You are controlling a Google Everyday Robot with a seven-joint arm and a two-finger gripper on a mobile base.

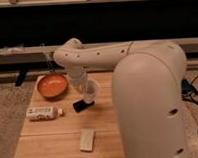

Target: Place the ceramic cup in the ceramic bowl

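The ceramic cup (pixel 92 88) is small and white with a pale inside. It hangs tilted at the end of my arm, above the table, just right of the ceramic bowl (pixel 52 86). The bowl is shallow and orange with a darker rim, and stands at the table's back left corner. My gripper (pixel 86 87) is shut on the cup and is mostly hidden behind the wrist and the cup. The cup is beside the bowl, not over it.
A black flat object (pixel 84 105) lies right under the cup. A white labelled bottle (pixel 43 113) lies on its side at the left. A beige block (pixel 87 139) lies near the front edge of the wooden table (pixel 50 141). My large white arm covers the table's right side.
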